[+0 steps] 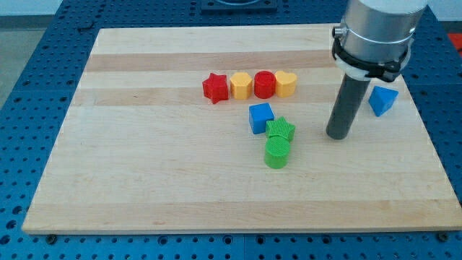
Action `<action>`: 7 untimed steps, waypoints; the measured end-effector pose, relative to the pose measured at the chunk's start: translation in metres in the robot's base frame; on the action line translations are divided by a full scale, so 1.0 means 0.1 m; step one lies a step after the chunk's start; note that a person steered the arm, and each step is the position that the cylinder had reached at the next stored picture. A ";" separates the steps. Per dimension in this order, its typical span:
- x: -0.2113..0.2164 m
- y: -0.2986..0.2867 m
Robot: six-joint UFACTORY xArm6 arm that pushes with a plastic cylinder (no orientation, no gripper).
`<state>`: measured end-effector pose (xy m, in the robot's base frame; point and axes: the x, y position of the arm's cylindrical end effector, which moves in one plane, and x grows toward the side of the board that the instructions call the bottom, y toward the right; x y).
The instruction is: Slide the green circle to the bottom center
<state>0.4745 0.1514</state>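
The green circle (276,153) sits a little right of the board's middle, touching the green star (281,130) just above it. A blue cube (260,118) lies at the star's upper left. My tip (336,136) rests on the board to the right of the green star, well apart from it and a little higher in the view than the green circle. The rod rises toward the view's top right.
A row of red star (214,87), yellow block (240,85), red circle (264,84) and yellow heart (286,84) lies above the middle. A blue triangular block (382,100) sits near the right edge, behind the rod. The wooden board (144,180) ends close to the view's bottom.
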 end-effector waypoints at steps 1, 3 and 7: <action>0.00 -0.01; 0.00 -0.06; 0.03 -0.39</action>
<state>0.4770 0.1120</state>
